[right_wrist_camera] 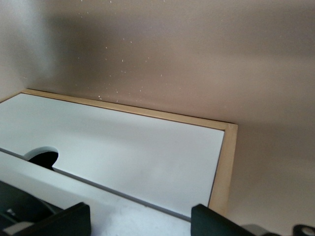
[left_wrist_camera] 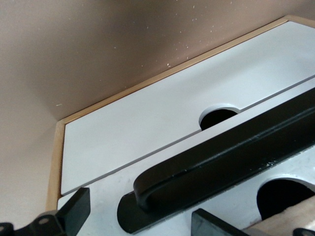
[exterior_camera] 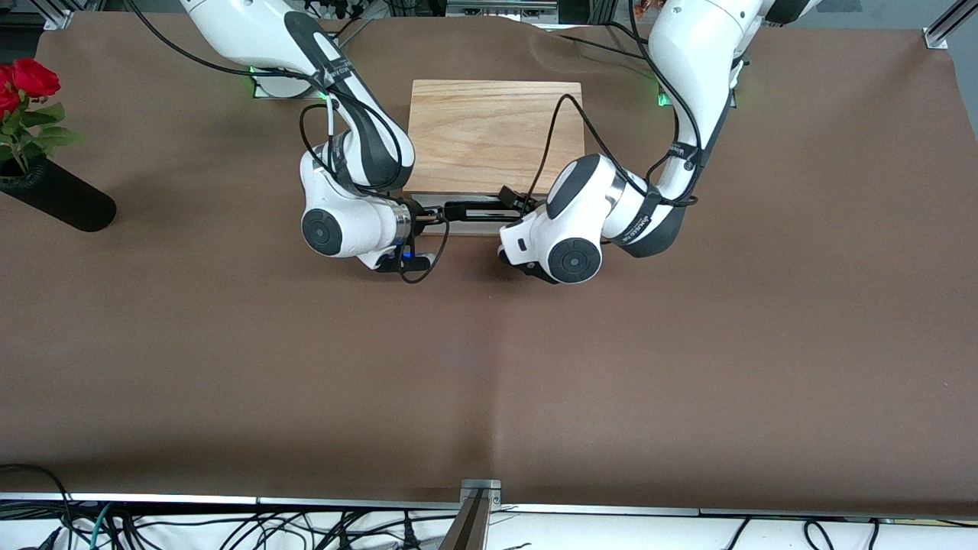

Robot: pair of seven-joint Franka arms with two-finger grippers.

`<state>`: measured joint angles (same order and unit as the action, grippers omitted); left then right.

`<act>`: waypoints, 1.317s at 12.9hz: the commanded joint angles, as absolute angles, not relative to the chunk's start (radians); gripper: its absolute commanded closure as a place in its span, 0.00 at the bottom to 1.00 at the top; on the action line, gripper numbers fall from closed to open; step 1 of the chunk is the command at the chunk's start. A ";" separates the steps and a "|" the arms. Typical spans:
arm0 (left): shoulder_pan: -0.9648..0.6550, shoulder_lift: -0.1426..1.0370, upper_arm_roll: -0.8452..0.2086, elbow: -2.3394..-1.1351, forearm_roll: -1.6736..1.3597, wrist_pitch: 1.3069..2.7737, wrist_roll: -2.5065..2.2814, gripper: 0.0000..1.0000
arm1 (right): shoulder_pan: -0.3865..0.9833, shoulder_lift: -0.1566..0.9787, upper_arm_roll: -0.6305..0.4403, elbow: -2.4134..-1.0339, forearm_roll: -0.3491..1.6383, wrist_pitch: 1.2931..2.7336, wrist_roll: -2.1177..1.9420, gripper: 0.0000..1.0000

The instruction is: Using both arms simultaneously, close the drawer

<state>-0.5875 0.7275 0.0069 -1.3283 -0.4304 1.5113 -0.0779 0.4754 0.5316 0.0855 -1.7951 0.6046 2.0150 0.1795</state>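
The light oak box [exterior_camera: 493, 134] stands at the middle of the table between the two arms' bases. The drawer's white front panel [left_wrist_camera: 113, 196] with its long black bar handle [exterior_camera: 474, 208] lies close against the box's front, and none of the wooden tray shows. My left gripper [exterior_camera: 513, 200] is at the handle's end toward the left arm, open, with its fingers [left_wrist_camera: 74, 211] on either side of the handle [left_wrist_camera: 221, 157]. My right gripper [exterior_camera: 429, 218] is at the handle's other end, open, with its fingers [right_wrist_camera: 216, 223] against the white panel [right_wrist_camera: 123, 216].
A black vase [exterior_camera: 57, 198] with red roses [exterior_camera: 27, 80] lies toward the right arm's end of the brown table [exterior_camera: 489, 367]. A second white panel [left_wrist_camera: 147, 132] with a finger hole sits below the drawer. Cables [exterior_camera: 229, 527] hang along the table's edge nearest the camera.
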 commanded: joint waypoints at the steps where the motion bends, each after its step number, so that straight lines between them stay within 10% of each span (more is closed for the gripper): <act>1: -0.595 0.698 -0.015 -1.342 -0.451 1.423 -0.064 0.00 | 0.495 0.534 0.074 -1.769 0.594 2.013 0.184 0.00; 8: -0.494 0.686 0.049 -1.164 -0.439 1.557 -0.055 0.00 | 0.316 0.534 -0.040 -1.473 0.432 1.875 0.178 0.00; 17: -0.405 0.601 0.313 -1.126 -0.230 1.555 -0.054 0.00 | 0.313 0.261 -0.195 -1.470 0.089 1.712 0.111 0.00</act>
